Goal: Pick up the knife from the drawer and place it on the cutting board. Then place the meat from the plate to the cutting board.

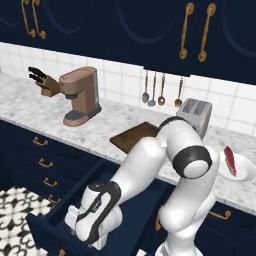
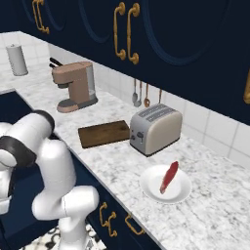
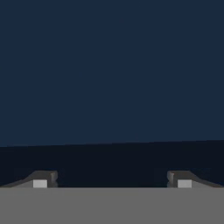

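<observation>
The counter (image 1: pixel 120 122), grey-white marble, runs from the left edge to the lower right of the left base view. Below it, at the lower left of that view, the drawer (image 1: pixel 52 220) stands pulled out, and the white arm bends down into it from the lower right.

On the counter, from larger to smaller: the toaster (image 2: pixel 155 128) sits just right of centre in the right base view, the coffee machine (image 2: pixel 75 85) at the upper left, and the cutting board (image 2: pixel 103 133) lies flat between them, its right end just beside the toaster, with nothing on it. The plate (image 2: pixel 149 188) rests at lower centre-right, near the counter's front edge, carrying the meat (image 2: pixel 169 177). A knife block (image 1: pixel 45 82) with black handles stands at the upper left of the left base view.

The tool (image 3: pixel 112 181) is spread wide and holds nothing; in the hand view its two tips sit far apart at the bottom, facing plain navy drawer surface, paler above and darker below. The knife is not to be made out in any view; I judge it lies inside the drawer, hidden by the hand or beyond the camera's aim.

The step in hand looks like the first one, reaching for the knife. The next move calls for finding the green handle, lining the tips across it, lowering and closing. Meat and board wait for later.
</observation>
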You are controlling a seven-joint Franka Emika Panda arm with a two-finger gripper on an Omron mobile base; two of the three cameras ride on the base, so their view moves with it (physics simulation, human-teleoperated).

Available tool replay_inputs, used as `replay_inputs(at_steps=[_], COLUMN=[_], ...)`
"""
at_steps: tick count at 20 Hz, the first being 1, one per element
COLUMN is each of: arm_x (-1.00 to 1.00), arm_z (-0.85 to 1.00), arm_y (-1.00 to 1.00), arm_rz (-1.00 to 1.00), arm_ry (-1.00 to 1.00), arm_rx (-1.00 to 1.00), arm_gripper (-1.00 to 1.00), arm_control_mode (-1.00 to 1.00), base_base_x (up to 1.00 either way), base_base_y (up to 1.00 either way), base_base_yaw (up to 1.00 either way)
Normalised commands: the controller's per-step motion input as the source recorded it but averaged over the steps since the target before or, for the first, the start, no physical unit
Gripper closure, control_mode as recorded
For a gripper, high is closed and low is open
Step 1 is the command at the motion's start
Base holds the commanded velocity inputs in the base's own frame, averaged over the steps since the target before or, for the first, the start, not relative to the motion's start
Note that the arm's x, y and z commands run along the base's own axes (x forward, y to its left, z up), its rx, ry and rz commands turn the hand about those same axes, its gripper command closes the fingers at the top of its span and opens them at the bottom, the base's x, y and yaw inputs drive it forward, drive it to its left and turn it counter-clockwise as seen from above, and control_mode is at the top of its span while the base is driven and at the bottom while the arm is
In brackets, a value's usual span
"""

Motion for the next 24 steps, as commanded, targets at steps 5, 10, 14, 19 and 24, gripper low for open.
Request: replay_inputs(at_steps=[5,10,14,19,24], arm_x=[0.63,0.32,0.19,0.21,0.04], arm_z=[0.32,0.06,-0.09,0.00,0.00], arm_y=[-0.27,-0.30,-0.48,-0.45,-0.49], arm_rz=[0.02,0.10,0.21,0.19,0.14], arm_ry=[-0.08,-0.05,-0.09,-0.19,-0.26], arm_rx=[-0.01,0.00,0.00,0.00,0.00], arm_gripper=[-1.00,-1.00,-1.00,-1.00,-1.00], arm_control_mode=[-1.00,-1.00,-1.00,-1.00,-1.00], base_base_x=[0.00,0.00,0.00,0.00,0.00], base_base_y=[0.00,0.00,0.00,0.00,0.00], base_base_yaw=[0.00,0.00,0.00,0.00,0.00])
